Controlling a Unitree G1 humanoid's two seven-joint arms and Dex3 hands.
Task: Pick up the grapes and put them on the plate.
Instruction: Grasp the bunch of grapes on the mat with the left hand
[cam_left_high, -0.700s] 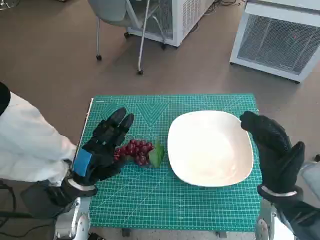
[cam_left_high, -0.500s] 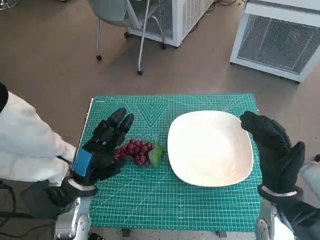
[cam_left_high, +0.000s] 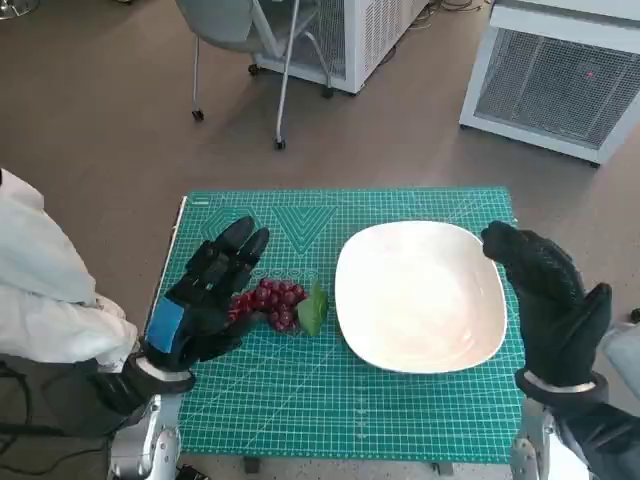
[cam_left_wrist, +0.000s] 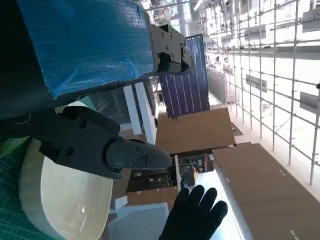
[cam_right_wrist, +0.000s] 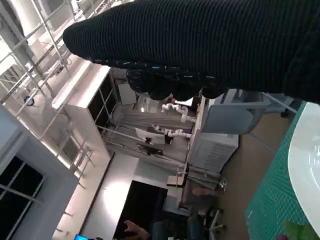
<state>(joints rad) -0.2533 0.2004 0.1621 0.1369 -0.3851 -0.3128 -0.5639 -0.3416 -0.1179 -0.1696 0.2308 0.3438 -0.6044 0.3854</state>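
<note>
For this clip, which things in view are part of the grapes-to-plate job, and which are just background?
Part of the job:
- grapes, on the green mat, at the left hand
- plate, white, nothing on it
- right hand, raised beside the plate, holding nothing

Just lying about:
- green cutting mat
- chair on the floor
- white cabinets behind the table

A small table is covered by a green cutting mat (cam_left_high: 300, 400) printed with a pale grid. Directly on the mat lies a white plate (cam_left_high: 420, 296), taking up the half nearer the robot's right arm. Just beside the plate, toward the robot's left, lies a bunch of red grapes (cam_left_high: 268, 303) with a green leaf (cam_left_high: 313, 308) between bunch and plate rim.
</note>
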